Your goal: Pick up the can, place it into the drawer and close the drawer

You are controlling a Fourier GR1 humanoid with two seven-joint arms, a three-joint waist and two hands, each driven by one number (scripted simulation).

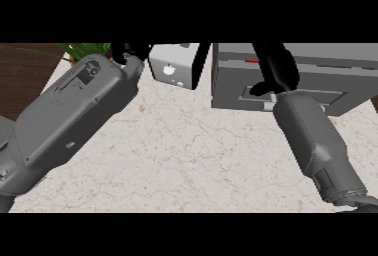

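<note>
Ok so the whole thing came down to 1 relation: the right hand point(275, 70) was up over the grey drawer point(325, 97) at the far right of the counter point(192, 150), with its forearm running almost straight away from the robot toward it. The left hand point(130, 52) was way off at the top left by the plant point(87, 49), with a small grey box point(176, 67) sitting between it and the drawer. So the right arm was clearly the nearer 1 for anything drawer-related.

Where's the can? Honestly I couldn't see it as a can anywhere. There was 1 thin red sliver point(252, 61) just left of the right hand, in the narrow gap behind the top edge of the drawer front, and my guess is that was part of the can, either in the hand or already going in. If so, it sat right beside the hand, on its left side. Its long axis I couldn't make out.

Hand states: the right hand was just a dark shape, so I couldn't tell if it was clamped on something or spread apart. Same for the left, mostly hidden behind its own forearm.

I also couldn't tell how far the drawer was pulled out. Next move probably depended on that.
</note>
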